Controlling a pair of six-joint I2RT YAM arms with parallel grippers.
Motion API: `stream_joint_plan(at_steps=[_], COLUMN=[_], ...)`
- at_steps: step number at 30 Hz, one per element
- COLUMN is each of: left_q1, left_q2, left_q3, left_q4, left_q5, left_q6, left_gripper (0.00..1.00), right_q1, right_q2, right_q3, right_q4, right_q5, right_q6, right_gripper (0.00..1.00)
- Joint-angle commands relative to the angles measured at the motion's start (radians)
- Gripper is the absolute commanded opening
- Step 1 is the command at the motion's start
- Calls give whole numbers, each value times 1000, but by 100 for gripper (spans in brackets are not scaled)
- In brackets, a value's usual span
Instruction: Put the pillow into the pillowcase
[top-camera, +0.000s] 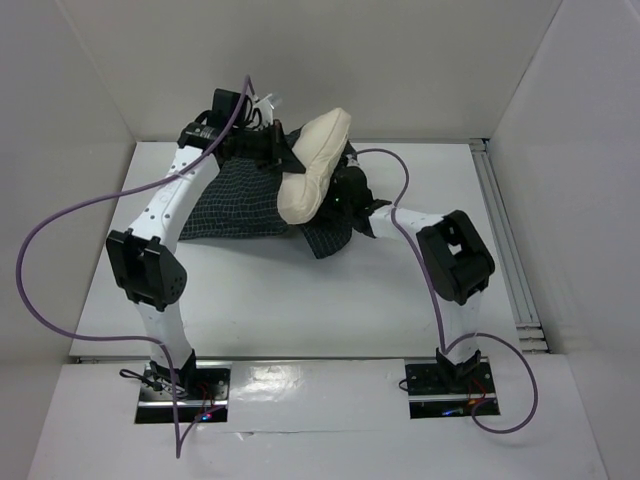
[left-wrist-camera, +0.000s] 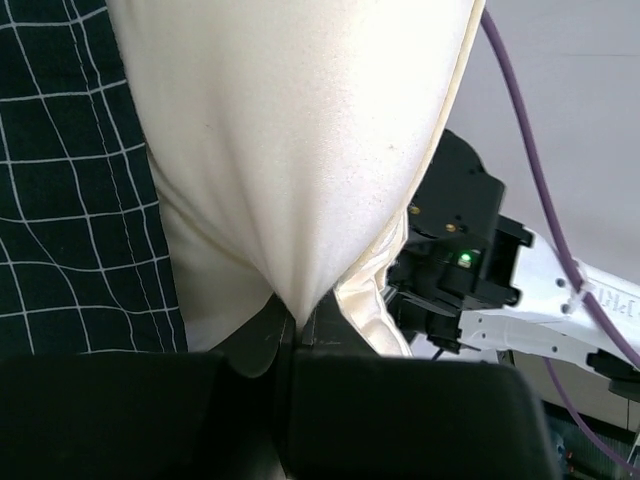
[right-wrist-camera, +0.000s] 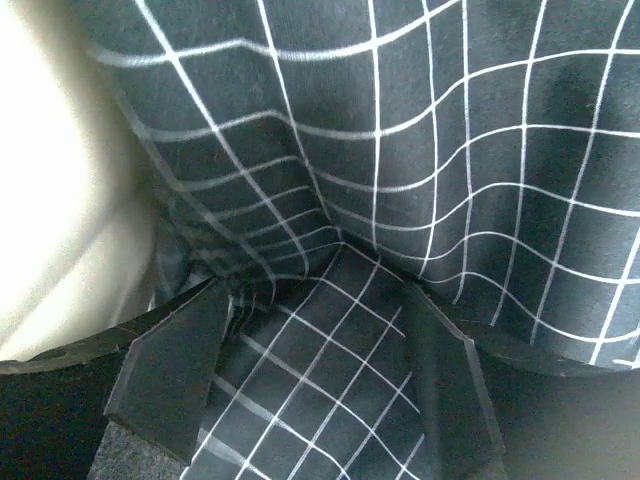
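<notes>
left gripper (left-wrist-camera: 290, 338) pinching pillow (left-wrist-camera: 290, 150), pillowcase (left-wrist-camera: 70, 200) beside

Far middle blocked, near half open

The pillow (top-camera: 315, 165) and pillowcase (top-camera: 235, 200) fill the worktop's (top-camera: 300, 310) far middle, where the left arm (top-camera: 170, 205) and right arm (top-camera: 455, 255) converge. The near edge and far right corner are bare.
</notes>
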Motion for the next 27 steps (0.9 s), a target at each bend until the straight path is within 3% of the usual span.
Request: stream_joint_plan(at_steps=[1, 5, 7, 8, 9, 18, 24, 27], left_q1=[-2, -2, 17, 17, 27, 89, 99, 99], left_q2=[-71, -102, -114, -114, -114, -172, -191, -191], left_q3=[-23, -150, -178, -187, -187, -298, -278, -229], left_q4=[78, 164, 202, 202, 202, 234, 257, 248], left_q5=[88, 108, 151, 160, 161, 101, 121, 121], left_q6=[-45, -79, -93, -104, -104, -113, -133, -133], left_gripper=[0, 0, 0, 0, 0, 0, 0, 0], right_q1=[25, 25, 10, 1, -10, -74, -64, -22], right_q2=[64, 94, 83, 83, 83, -106, -123, -112], right_q3=[100, 122, 67, 58, 58, -175, -246, -237], right_q4=[121, 135, 193, 193, 193, 222, 460, 501], right_q5=[21, 99, 136, 136, 124, 81, -90, -102], right_q6=[17, 69, 109, 118, 118, 87, 63, 17], right_gripper=[77, 53, 26, 6, 0, 0, 1, 17])
